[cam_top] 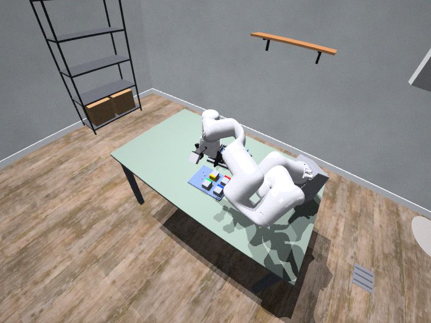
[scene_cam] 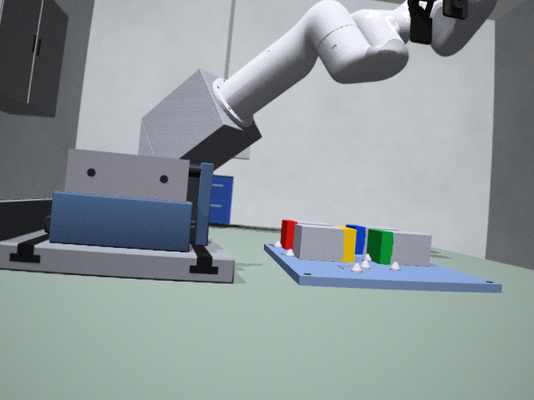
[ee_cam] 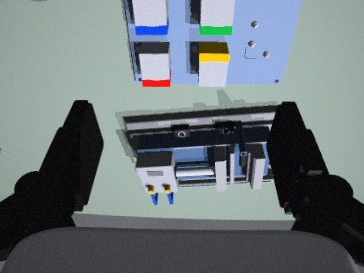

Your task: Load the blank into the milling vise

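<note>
Green paint marks one end of the task's blank [cam_top: 206, 183] [scene_cam: 407, 247] [ee_cam: 217, 10], which lies flat on the blue infeed plate [cam_top: 196, 181] [scene_cam: 427, 280] [ee_cam: 290, 11], outside the vise [scene_cam: 120, 222] [ee_cam: 156, 173]. Its painted end faces the yellow-ended blank [cam_top: 214, 175] [scene_cam: 320, 242] [ee_cam: 213, 71], whose own yellow end faces back across the gap between them. Alongside these two, the blue-ended blank [cam_top: 218, 190] [scene_cam: 356, 238] [ee_cam: 149, 8] is next to the green-ended one, and the red-ended blank [cam_top: 225, 181] [scene_cam: 287, 234] [ee_cam: 155, 66] is next to the yellow-ended one, all four standing apart on the plate. The red end points toward the vise in the wrist view. Small pale cones [scene_cam: 395, 266] [ee_cam: 254, 25] stick up from the plate near the green- and yellow-ended blanks. The gripper [cam_top: 207, 154] [scene_cam: 438, 24] [ee_cam: 184, 122] is up in the air, its two black fingers wide apart with nothing between them. In the wrist view the vise appears beyond the fingers, with two blue hoses [ee_cam: 170, 198] on its left-hand end block, and the infeed plate lies past it. From the top, the white arm [cam_top: 244, 168] hides much of the vise. Both vise and infeed plate are on the pale green table [cam_top: 161, 132] [scene_cam: 267, 329] [ee_cam: 50, 56].
</note>
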Motion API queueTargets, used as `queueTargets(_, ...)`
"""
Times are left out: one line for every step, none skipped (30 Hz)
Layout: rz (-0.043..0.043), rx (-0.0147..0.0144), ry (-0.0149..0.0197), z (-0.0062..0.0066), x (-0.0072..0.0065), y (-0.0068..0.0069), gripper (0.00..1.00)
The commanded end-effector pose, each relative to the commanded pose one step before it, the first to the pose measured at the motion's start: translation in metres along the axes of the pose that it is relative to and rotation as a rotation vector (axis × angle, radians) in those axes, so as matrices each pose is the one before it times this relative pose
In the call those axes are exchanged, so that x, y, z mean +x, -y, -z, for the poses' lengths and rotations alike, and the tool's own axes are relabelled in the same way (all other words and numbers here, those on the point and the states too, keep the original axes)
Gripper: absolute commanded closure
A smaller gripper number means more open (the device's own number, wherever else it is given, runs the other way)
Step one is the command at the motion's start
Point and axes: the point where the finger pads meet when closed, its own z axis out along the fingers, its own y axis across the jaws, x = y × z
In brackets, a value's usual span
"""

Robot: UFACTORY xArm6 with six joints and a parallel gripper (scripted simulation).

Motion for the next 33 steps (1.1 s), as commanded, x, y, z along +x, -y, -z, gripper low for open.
queueTargets(0.00116, -0.00124, 0.00057, 0.00048, -0.00201, -0.0003, 0.0)
queueTargets(0.00001, 0.0, 0.0, 0.0, -0.00055, 0.00004, 0.0)
queueTargets(0.0, 0.0, 0.0, 0.0, 0.0, 0.0, 0.0)
queueTargets(0.0, 0.0, 0.0, 0.0, 0.0, 0.0, 0.0)
queueTargets(0.0, 0.0, 0.0, 0.0, 0.0, 0.0, 0.0)
queueTargets(0.0, 0.0, 0.0, 0.0, 0.0, 0.0, 0.0)
queueTargets(0.0, 0.0, 0.0, 0.0, 0.0, 0.0, 0.0)
queueTargets(0.0, 0.0, 0.0, 0.0, 0.0, 0.0, 0.0)
queueTargets(0.0, 0.0, 0.0, 0.0, 0.0, 0.0, 0.0)
queueTargets(-0.00002, -0.00001, 0.00002, 0.0, -0.00017, 0.00001, 0.0)
queueTargets(0.0, 0.0, 0.0, 0.0, -0.00028, 0.00002, 0.0)
queueTargets(0.0, 0.0, 0.0, 0.0, -0.00028, 0.00002, 0.0)
queueTargets(0.0, 0.0, 0.0, 0.0, -0.00028, 0.00002, 0.0)
queueTargets(0.0, 0.0, 0.0, 0.0, -0.00028, 0.00002, 0.0)
queueTargets(0.0, 0.0, 0.0, 0.0, -0.00028, 0.00002, 0.0)
queueTargets(0.0, 0.0, 0.0, 0.0, -0.00028, 0.00002, 0.0)
queueTargets(0.0, 0.0, 0.0, 0.0, -0.00028, 0.00002, 0.0)
queueTargets(0.0, 0.0, 0.0, 0.0, -0.00028, 0.00002, 0.0)
queueTargets(0.0, 0.0, 0.0, 0.0, -0.00028, 0.00002, 0.0)
queueTargets(0.0, 0.0, 0.0, 0.0, 0.0, 0.0, 0.0)
queueTargets(0.0, 0.0, 0.0, 0.0, 0.0, 0.0, 0.0)
queueTargets(0.0, 0.0, 0.0, 0.0, 0.0, 0.0, 0.0)
queueTargets(0.0, 0.0, 0.0, 0.0, 0.0, 0.0, 0.0)
queueTargets(0.0, 0.0, 0.0, 0.0, 0.0, 0.0, 0.0)
queueTargets(0.0, 0.0, 0.0, 0.0, 0.0, 0.0, 0.0)
queueTargets(0.0, 0.0, 0.0, 0.0, 0.0, 0.0, 0.0)
queueTargets(0.0, -0.00001, 0.00001, 0.0, 0.00006, -0.00001, 0.0)
queueTargets(0.0, 0.0, 0.0, 0.0, 0.0, 0.0, 0.0)
queueTargets(0.0, 0.0, 0.0, 0.0, 0.0, 0.0, 0.0)
queueTargets(0.0, 0.0, 0.0, 0.0, 0.0, 0.0, 0.0)
queueTargets(0.0, 0.0, 0.0, 0.0, 0.0, 0.0, 0.0)
queueTargets(0.0, 0.0, 0.0, 0.0, 0.0, 0.0, 0.0)
queueTargets(0.0, 0.0, 0.0, 0.0, 0.0, 0.0, 0.0)
